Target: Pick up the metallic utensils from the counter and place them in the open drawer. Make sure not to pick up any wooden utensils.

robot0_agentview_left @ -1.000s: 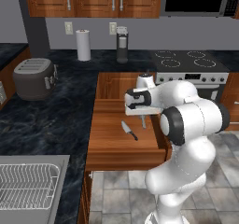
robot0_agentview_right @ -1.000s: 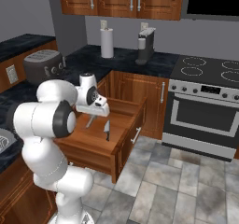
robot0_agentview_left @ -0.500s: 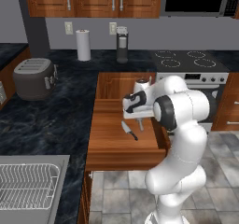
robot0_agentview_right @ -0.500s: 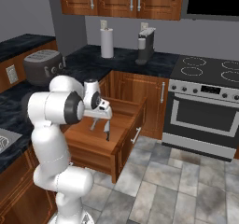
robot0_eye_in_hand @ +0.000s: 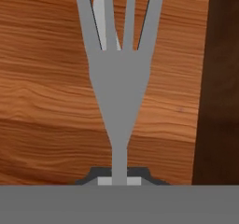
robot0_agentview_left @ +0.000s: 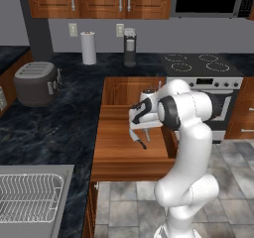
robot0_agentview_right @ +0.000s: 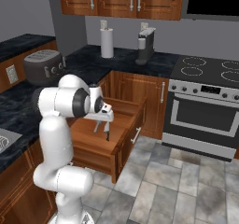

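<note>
Fork clamped by its handle between closed jaws of the gripper, tines pointing sideways over the drawer bottom. Second slim grey piece partly visible behind the tines in the hand view, lying against the wood; kind cannot be told.

Gripper positioned low over the open drawer, near the drawer's right side wall, with the arm folded down from above. From the right base view, gripper hangs just above the drawer floor, with a dark slim piece below the fingers; contact with the floor cannot be told. Same dark piece seen in the left base view on the drawer bottom, toward the right wall.

Drawer pulled fully out from the cabinet run below the tabletop, reddish-brown wood, flat bottom. Dark band along the right of the hand view: drawer side wall.

On the tabletop, toward the back wall: toaster at the left, paper towel roll upright near the rear edge, dark coffee machine beside it to the right. Stove adjoining the right end of the tabletop. Sink with dish rack at the near left corner.
</note>
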Robot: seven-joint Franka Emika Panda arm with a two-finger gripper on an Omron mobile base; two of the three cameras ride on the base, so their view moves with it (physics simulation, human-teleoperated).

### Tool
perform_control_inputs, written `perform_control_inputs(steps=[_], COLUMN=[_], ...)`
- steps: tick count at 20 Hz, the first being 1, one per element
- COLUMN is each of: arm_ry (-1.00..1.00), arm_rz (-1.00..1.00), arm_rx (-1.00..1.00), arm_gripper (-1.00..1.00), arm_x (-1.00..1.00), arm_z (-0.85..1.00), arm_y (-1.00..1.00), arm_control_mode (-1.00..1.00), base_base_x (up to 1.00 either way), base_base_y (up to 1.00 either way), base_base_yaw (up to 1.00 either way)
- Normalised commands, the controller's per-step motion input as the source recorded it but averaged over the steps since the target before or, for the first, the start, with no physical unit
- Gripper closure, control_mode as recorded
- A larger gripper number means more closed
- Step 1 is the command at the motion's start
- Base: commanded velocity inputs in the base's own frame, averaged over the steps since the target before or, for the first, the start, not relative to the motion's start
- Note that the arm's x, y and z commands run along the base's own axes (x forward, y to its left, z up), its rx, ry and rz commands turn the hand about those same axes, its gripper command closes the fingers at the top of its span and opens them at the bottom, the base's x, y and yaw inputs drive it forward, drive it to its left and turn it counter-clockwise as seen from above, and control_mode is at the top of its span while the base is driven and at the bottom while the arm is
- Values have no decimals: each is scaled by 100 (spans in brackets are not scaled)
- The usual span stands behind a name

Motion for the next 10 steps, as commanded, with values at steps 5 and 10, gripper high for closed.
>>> perform_control_inputs(steps=[5,10], arm_ry=[0,0], arm_rz=[0,0], arm_rx=[0,0], arm_gripper=[100,100], arm_x=[38,42], arm_z=[-31,-35], arm_y=[0,0], arm_control_mode=[-100,-100], base_base_x=[0,0], base_base_y=[0,0], base_base_yaw=[0,0])
